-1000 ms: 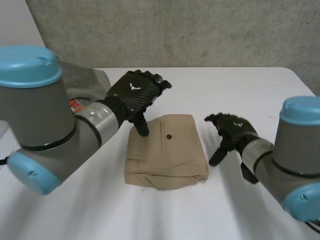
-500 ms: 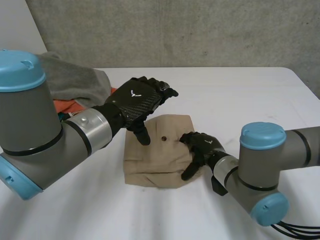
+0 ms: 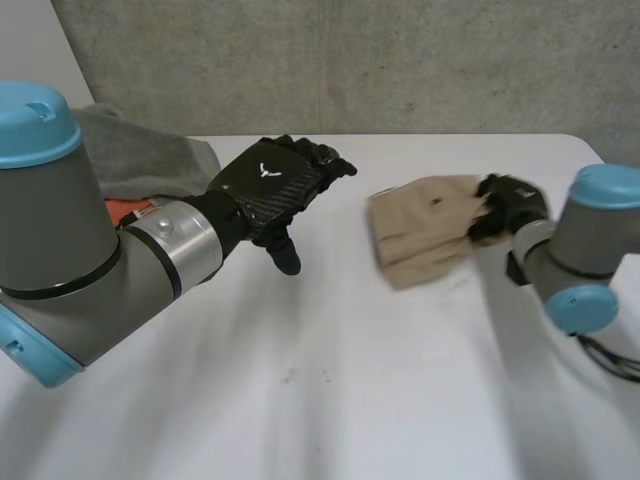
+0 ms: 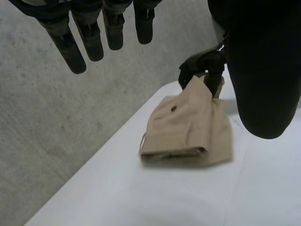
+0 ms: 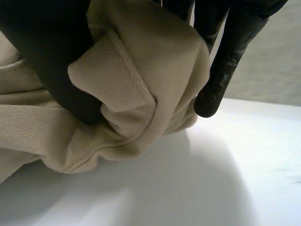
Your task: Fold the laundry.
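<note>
- Swept from the middle of the white table (image 3: 330,400) within the last second, the folded tan garment (image 3: 420,228) now lies out at about 2 o'clock in the head view, drawn there by the right hand (image 3: 508,205).
- That right hand is clamped on the bundle's 3 o'clock edge, with the cloth bunched between thumb and fingers (the right wrist view shows the pinch plainly). Whether the bundle's other end is clear of the table cannot be told.
- At about 11 o'clock the left hand (image 3: 270,185) hangs above the table, fingers straight and spread, holding nothing.
- The step in hand looks like setting the finished piece aside. Done well, the bundle stays low and level so the folds do not spill, goes down folded end first, and is released only once flat.
- The table's side edge runs close beyond the right hand at 3 o'clock, and the far edge at 12 o'clock meets the wall (image 3: 350,60), so little room is left outward.
- Bare table spreads from 4 to 8 o'clock.
- A heap of grey cloth (image 3: 140,155) with an orange piece (image 3: 125,210) waits at 10 o'clock, nearest the left hand.
</note>
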Available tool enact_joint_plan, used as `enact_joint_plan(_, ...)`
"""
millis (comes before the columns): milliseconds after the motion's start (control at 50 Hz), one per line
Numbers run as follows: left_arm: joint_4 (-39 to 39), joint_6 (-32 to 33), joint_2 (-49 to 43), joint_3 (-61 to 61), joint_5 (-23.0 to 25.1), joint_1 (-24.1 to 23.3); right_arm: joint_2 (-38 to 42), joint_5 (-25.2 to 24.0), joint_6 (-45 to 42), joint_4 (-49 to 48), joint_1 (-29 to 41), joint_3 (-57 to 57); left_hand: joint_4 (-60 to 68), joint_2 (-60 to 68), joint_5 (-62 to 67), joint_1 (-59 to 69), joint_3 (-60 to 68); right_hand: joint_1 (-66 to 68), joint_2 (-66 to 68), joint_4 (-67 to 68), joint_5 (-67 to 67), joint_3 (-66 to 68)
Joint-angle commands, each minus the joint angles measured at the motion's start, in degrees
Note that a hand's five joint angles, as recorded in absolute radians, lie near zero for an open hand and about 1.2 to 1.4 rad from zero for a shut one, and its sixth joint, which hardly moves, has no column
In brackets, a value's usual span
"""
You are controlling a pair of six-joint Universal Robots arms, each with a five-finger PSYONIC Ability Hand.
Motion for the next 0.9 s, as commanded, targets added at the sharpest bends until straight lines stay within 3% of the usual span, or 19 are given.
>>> enact_joint_plan(20, 0.08, -4.86, -0.41, 4.53, 0.26, -0.83, 13.31, 1.21, -4.31, 7.94, -9.77, -22.99, -0.57, -0.58, -1.33, 0.59, -1.14, 34.07, 14.32, 11.82, 20.75, 18.96)
enact_joint_plan(120, 0.78, -7.07, -1.11, 6.65, 0.7, -2.59, 22.88, 2.88, -10.8, 14.27, -15.39, -40.63, -0.4, -0.41, -1.16, 0.75, -0.97, 34.07, 14.32, 11.82, 20.75, 18.96)
enact_joint_plan(200, 2.19, -7.25, -1.73, 7.09, 0.96, -3.82, 26.59, 2.62, -14.68, 15.16, -18.91, -47.86, -0.4, -0.41, -1.16, 0.75, -0.97, 34.07, 14.32, 11.82, 20.75, 18.96)
enact_joint_plan(440, 2.37, -7.34, -1.91, 6.04, 4.04, -6.02, 27.3, -0.11, -19.35, 15.25, -20.68, -50.61, -0.4, -0.41, -1.16, 0.75, -0.97, 34.07, 14.32, 11.82, 20.75, 18.96)
enact_joint_plan(460, 2.37, -7.34, -1.99, 6.03, 4.04, -6.02, 27.3, 0.24, -19.79, 15.25, -20.68, -50.7, -0.4, -0.41, -1.16, 0.75, -0.97, 27.8, 8.05, 5.55, 14.48, 12.69)
enact_joint_plan(480, 2.37, -7.34, -2.0, 5.86, 4.04, -6.02, 27.3, 0.68, -20.31, 15.25, -20.68, -50.7, -0.4, -0.41, -1.16, 0.75, -0.97, 2.59, -17.15, -19.66, -10.73, -12.52)
enact_joint_plan(500, 2.37, -7.34, -2.0, 5.77, 4.04, -6.19, 27.3, 1.29, -21.54, 15.16, -20.68, -50.79, -0.4, -0.41, -1.16, 0.75, -0.97, -35.93, -55.68, -58.18, -49.25, -51.04)
enact_joint_plan(620, 2.28, -7.34, -1.91, 5.86, 4.04, -6.55, 28.0, 3.66, -29.18, 14.81, -20.68, -50.96, -0.4, -0.41, -1.16, 0.75, -0.97, -35.93, -55.68, -58.18, -49.25, -51.04)
enact_joint_plan(760, 2.28, -7.43, -1.38, 5.77, 3.87, -6.55, 27.3, 11.58, -38.85, 5.16, -20.77, -48.51, -0.4, -0.41, -1.16, 0.75, -0.97, -35.93, -55.68, -58.18, -49.25, -51.04)
enact_joint_plan(840, 2.28, -7.34, -1.12, 5.6, 3.52, -6.28, 21.78, 10.62, -40.36, -1.08, -20.06, -40.09, -0.4, -0.41, -1.16, 0.75, -0.97, -35.93, -55.68, -58.18, -49.25, -51.04)
enact_joint_plan(900, 2.19, -7.34, -0.68, 5.42, 3.34, -5.93, 14.22, 7.2, -40.27, -6.09, -19.19, -28.93, -0.4, -0.41, -1.16, 0.75, -0.97, -35.93, -55.68, -58.18, -49.25, -51.04)
